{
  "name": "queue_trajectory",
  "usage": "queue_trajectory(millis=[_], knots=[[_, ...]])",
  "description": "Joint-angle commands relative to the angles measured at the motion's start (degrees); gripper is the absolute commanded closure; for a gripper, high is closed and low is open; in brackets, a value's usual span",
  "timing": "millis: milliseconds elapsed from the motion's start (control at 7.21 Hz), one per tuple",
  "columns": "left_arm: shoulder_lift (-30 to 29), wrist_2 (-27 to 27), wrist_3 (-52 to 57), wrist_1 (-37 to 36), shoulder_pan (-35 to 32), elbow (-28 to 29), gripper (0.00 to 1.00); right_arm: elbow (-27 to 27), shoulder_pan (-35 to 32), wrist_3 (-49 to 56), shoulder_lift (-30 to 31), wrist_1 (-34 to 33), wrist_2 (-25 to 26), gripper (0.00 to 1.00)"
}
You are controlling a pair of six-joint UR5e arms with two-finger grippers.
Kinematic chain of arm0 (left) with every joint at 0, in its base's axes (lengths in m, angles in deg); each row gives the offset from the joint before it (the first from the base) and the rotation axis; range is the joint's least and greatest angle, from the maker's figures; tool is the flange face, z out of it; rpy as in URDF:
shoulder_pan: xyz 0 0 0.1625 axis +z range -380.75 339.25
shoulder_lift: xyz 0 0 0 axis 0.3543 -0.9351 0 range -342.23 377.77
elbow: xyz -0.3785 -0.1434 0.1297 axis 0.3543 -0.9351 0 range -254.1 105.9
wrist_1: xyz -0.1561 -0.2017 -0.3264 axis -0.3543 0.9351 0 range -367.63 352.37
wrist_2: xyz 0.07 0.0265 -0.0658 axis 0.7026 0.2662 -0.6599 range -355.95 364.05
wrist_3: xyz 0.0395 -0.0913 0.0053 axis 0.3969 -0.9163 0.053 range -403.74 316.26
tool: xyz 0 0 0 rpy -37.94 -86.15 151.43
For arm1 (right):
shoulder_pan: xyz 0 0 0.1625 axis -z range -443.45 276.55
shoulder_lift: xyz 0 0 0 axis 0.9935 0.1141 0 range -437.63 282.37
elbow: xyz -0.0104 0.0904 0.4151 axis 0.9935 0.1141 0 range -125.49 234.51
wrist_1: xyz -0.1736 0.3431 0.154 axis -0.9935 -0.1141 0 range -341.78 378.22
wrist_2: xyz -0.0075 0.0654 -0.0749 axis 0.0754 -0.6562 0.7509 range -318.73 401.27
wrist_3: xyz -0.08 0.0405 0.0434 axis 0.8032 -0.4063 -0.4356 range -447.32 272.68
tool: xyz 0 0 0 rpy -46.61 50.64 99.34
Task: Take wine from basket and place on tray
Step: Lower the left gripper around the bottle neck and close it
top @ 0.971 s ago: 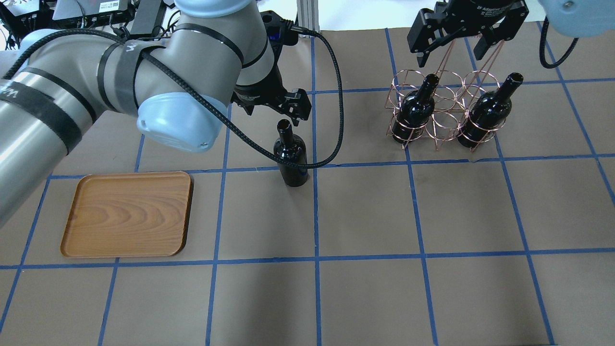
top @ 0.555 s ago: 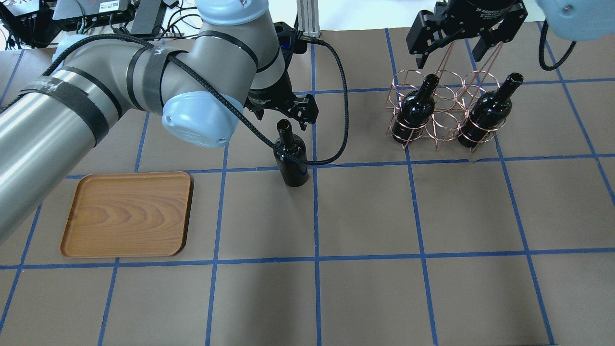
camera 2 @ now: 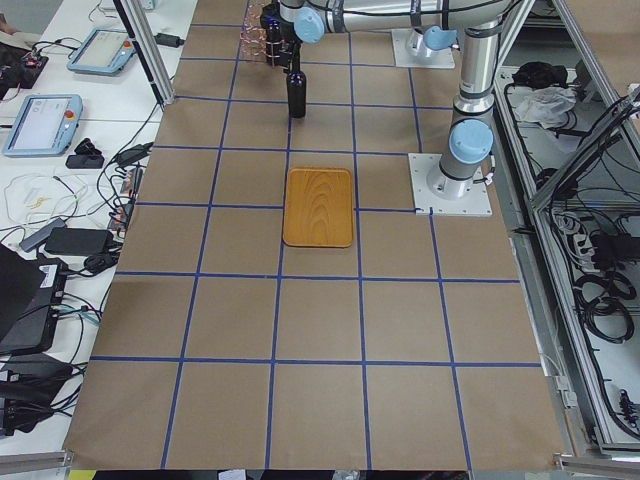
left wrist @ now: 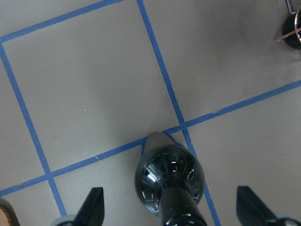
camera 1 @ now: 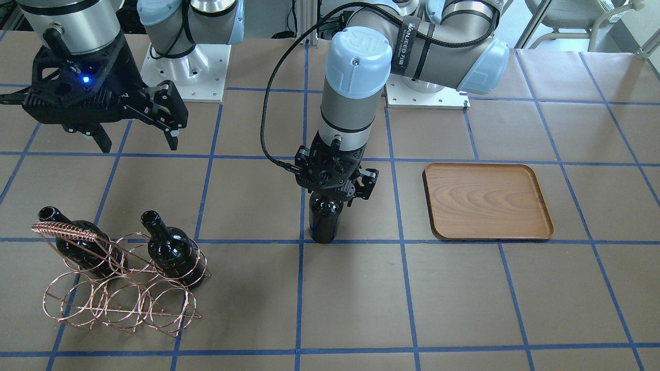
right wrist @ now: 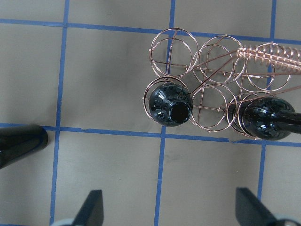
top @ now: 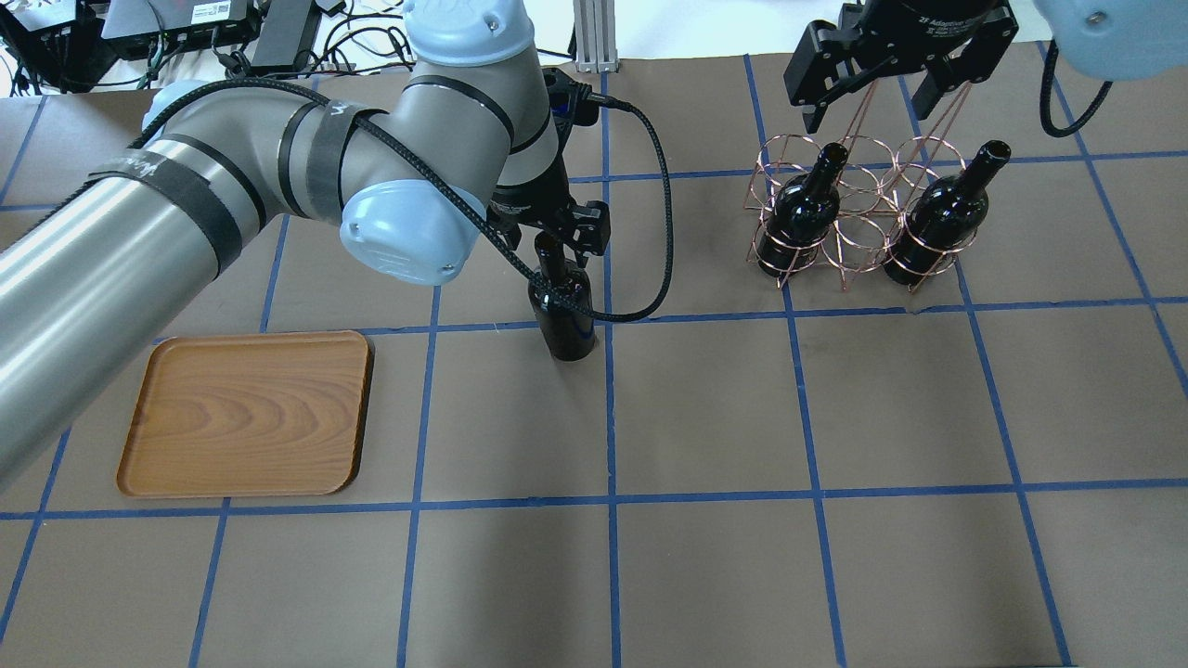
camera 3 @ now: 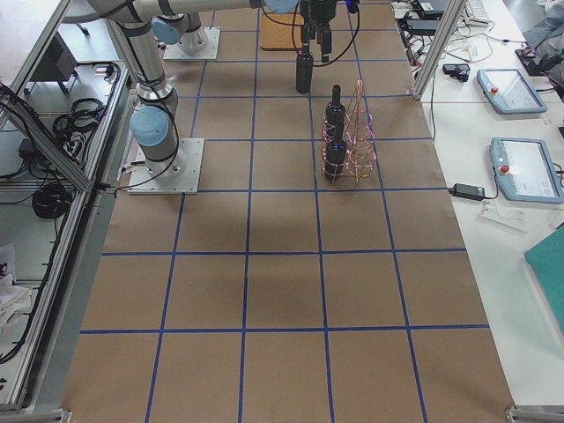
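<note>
One dark wine bottle (top: 564, 311) stands upright on the table's middle, apart from the basket; it also shows in the front view (camera 1: 324, 224). My left gripper (top: 555, 243) is open and straddles its neck; in the left wrist view (left wrist: 171, 212) the fingers stand well clear on both sides. The copper wire basket (top: 858, 209) holds two more bottles (top: 803, 213) (top: 937, 223), leaning. My right gripper (top: 872, 107) hangs open and empty above the basket's handle (right wrist: 270, 54). The wooden tray (top: 246, 413) lies empty at the left.
The table is brown paper with a blue tape grid. The left arm's black cable (top: 654, 213) loops down beside the standing bottle. Both arm bases (camera 1: 183, 67) stand at the table's robot side. Tablets and cables lie off the table's ends.
My left gripper has moved toward the standing bottle and come down around its neck. The bottle, the basket and the right gripper have not moved.
</note>
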Motion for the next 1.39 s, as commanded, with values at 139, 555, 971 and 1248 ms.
queue_trajectory(millis=[139,555,971,1248], knots=[[-0.2,0.0,0.6,0.3,0.0,0.0,0.39,0.0,0.0,-0.1,0.1,-0.1,-0.2,0.0],[-0.1,0.0,0.6,0.3,0.0,0.0,0.6,0.0,0.0,-0.2,0.1,0.0,-0.2,0.0],[-0.2,-0.5,0.5,1.0,0.0,-0.2,0.13,0.0,-0.2,-0.3,0.2,0.1,-0.2,0.0],[-0.3,-1.4,0.5,1.5,0.0,-0.1,0.03,0.0,-0.4,-0.5,0.2,0.1,-0.3,0.0]])
